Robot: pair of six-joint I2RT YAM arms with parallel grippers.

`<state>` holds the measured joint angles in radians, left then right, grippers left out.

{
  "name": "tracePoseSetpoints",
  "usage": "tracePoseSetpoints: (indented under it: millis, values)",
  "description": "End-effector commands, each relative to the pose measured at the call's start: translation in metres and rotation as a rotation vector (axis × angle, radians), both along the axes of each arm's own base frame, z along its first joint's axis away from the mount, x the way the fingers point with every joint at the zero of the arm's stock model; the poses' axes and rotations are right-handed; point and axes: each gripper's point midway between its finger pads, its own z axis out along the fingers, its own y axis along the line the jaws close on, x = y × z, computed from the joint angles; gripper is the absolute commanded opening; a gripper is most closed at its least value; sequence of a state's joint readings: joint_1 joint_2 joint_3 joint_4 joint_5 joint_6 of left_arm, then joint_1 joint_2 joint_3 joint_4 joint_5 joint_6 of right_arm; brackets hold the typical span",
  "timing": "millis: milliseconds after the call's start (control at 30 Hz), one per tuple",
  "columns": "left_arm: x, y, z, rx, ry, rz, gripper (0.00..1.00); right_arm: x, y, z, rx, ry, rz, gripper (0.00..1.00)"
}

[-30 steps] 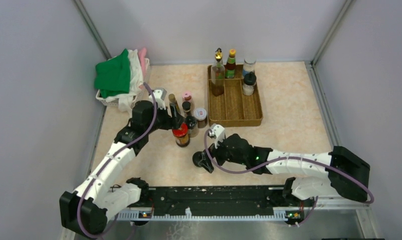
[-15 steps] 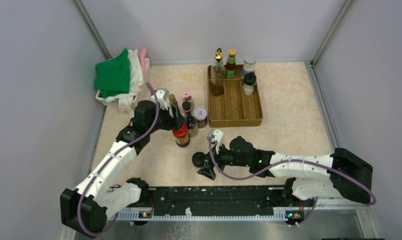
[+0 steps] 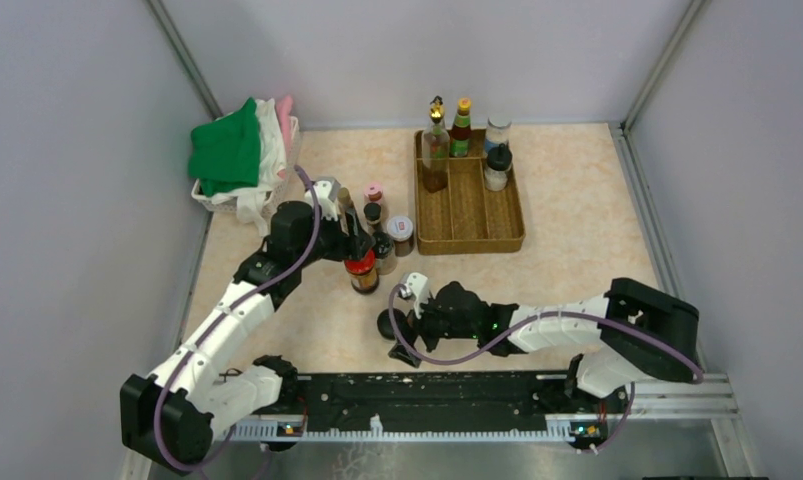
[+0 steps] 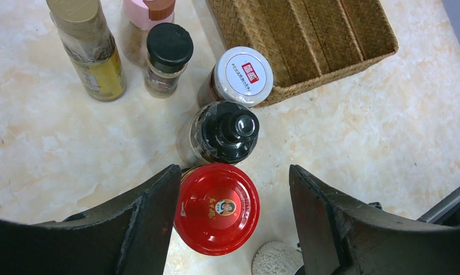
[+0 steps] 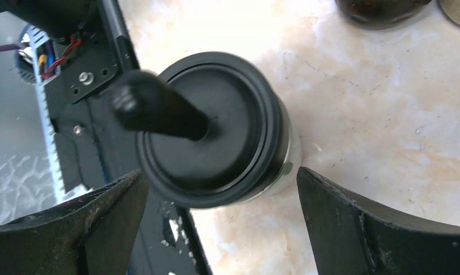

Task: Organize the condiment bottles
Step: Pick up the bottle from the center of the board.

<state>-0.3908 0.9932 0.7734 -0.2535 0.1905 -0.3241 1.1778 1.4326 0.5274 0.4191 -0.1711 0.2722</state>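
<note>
Far left of the woven tray (image 3: pixel 472 243), a basket of cloths (image 3: pixel 239 160) sits against the side wall. Closer to the tray, the left gripper (image 4: pixel 234 197) hangs over the red-capped jar (image 4: pixel 217 207) with its jaws released and grasping nothing. The cap lies between the fingers (image 4: pixel 150 223), touching or almost touching the left one, with a clear gap to the right one. A black-nozzled bottle (image 4: pixel 224 133) crowds the jar on its tray-ward side, so there is little room there. Next to it, a white-lidded jar (image 4: pixel 247 74) stands just beside the tray's near left corner. A gold-capped bottle (image 4: pixel 84 46), a pink-capped jar (image 4: pixel 141 11) and a black-capped shaker (image 4: pixel 169 48) cluster a little further left of the tray.

In front of the tray's near wall and well apart from it, the right gripper (image 5: pixel 219 177) is spread wide. The black-lidded spout bottle (image 5: pixel 216 129) stands upright between its fingers (image 5: pixel 353 229), with a gap on each side, so it is not gripped. The black base rail (image 5: pixel 110 57) at the table's near edge runs just beside this bottle, on the side away from the tray.

At the tray's far end stand a tall gold-topped bottle (image 3: pixel 436 150), a yellow-capped bottle (image 3: pixel 461 125), a silver-capped jar (image 3: pixel 496 130) and a black-topped jar (image 3: pixel 497 165). The near stretch of its compartments shows bare weave. Right of the tray, open tabletop (image 3: pixel 577 220) reaches the wall
</note>
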Motion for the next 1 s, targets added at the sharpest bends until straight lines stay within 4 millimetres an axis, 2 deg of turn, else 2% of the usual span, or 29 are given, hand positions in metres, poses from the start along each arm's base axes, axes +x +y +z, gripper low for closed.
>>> tracePoseSetpoints:
  millis: [0, 267, 367, 500, 567, 600, 633, 700, 800, 967]
  values:
    - [0.003, -0.006, 0.000, -0.023, -0.015, -0.005, 0.75, 0.019, 0.033, 0.031, 0.118, -0.101, -0.030, 0.99]
    - [0.002, -0.007, -0.007, -0.017, -0.006, -0.009, 0.75, 0.034, 0.057, 0.036, 0.186, -0.134, -0.061, 0.99]
    - [0.003, -0.008, -0.006, -0.017, -0.007, -0.010, 0.75, 0.039, 0.064, 0.028, 0.173, -0.128, -0.078, 0.99]
    - [0.003, -0.007, -0.005, -0.017, -0.010, -0.009, 0.75, 0.041, 0.067, 0.015, 0.118, -0.111, -0.084, 0.65]
    - [0.003, -0.007, -0.006, -0.017, -0.012, -0.005, 0.75, 0.043, 0.064, 0.016, 0.099, -0.117, -0.095, 0.41]
    - [0.003, -0.007, -0.006, -0.018, -0.011, -0.005, 0.75, 0.045, 0.061, 0.017, 0.084, -0.124, -0.109, 0.23]
    - [0.003, -0.007, -0.006, -0.019, -0.013, -0.005, 0.75, 0.049, 0.056, 0.021, 0.066, -0.135, -0.130, 0.15]
    - [0.004, -0.007, -0.007, -0.019, -0.011, -0.005, 0.75, 0.057, 0.047, 0.038, 0.054, -0.179, -0.170, 0.12]
    - [0.004, -0.007, -0.008, -0.015, -0.011, 0.000, 0.75, 0.073, 0.026, 0.079, 0.054, -0.277, -0.256, 0.09]
    - [0.006, -0.007, -0.007, -0.019, -0.017, 0.000, 0.75, 0.118, -0.021, 0.141, 0.028, -0.399, -0.413, 0.03]
